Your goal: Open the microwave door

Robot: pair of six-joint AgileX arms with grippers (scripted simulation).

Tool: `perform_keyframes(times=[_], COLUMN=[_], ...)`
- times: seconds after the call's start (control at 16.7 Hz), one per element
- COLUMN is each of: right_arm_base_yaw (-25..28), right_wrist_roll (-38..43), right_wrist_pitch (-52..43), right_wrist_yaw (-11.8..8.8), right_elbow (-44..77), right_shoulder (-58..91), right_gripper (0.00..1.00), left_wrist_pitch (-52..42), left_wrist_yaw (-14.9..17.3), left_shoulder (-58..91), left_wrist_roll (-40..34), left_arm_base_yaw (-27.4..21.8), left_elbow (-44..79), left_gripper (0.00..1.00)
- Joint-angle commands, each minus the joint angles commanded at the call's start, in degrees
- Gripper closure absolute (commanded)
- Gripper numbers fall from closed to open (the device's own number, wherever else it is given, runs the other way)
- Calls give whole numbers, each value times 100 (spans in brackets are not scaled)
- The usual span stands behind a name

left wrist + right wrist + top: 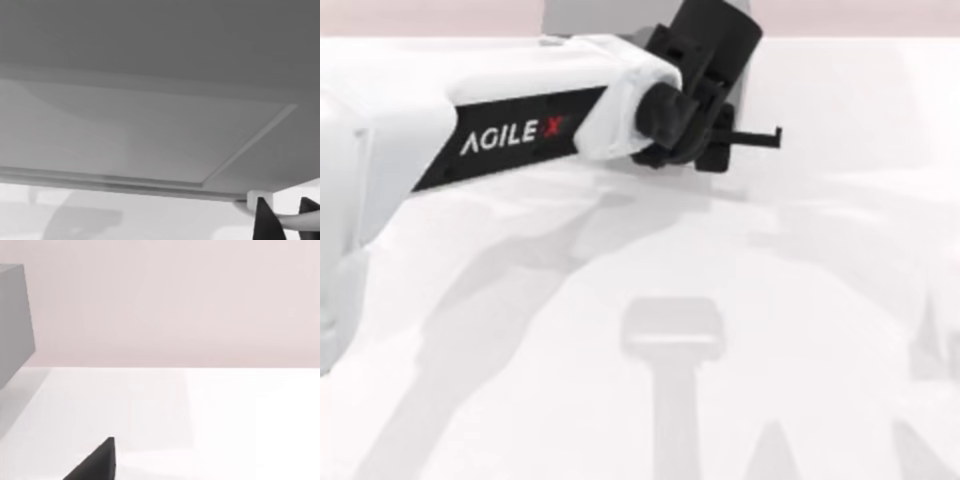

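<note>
My left arm [520,125] reaches across the far part of the white counter [800,300] from the top view's left, and its left hand [750,140] sits near the middle of the far edge, close beside the microwave [590,15], of which only a grey strip shows at the top of that view. One thin dark finger [755,137] sticks out sideways toward the right.

In the left wrist view the microwave door [150,135] fills nearly the whole picture: a flat grey panel with a large framed window, seen from very close and at a slant. Below its lower edge the pale counter shows. At the corner of the door a pale rounded bar, the handle [262,197], stands out, and the hand's two dark fingertips [265,222] rise on either side of it with a narrow gap between them. The fingers bracket the handle closely; whether they press on it I cannot tell.

The right arm is out of the top view. The right wrist view shows one dark finger tip of the right hand [97,462] over bare counter, a pale pink wall behind, and a grey side of the microwave at the picture's edge, well apart from that hand. Whether that hand is wide or narrow cannot be told.
</note>
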Motion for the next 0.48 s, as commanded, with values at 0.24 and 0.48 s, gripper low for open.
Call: perform_keyframes(times=[0.24,0.48], right_arm_base_yaw=[0,0], right_wrist_roll=[0,0], right_wrist_pitch=[0,0], right_wrist_yaw=[0,0], right_elbow=[0,0], right_shoulder=[0,0], right_gripper=[0,0], left_wrist_pitch=[142,167], left_wrist_yaw=[89,119], left_shoulder=[-161,-189], left_wrist_roll=[171,236], left_arm_base_yaw=[62,81], left_elbow=[-209,-299], left_gripper=[100,100])
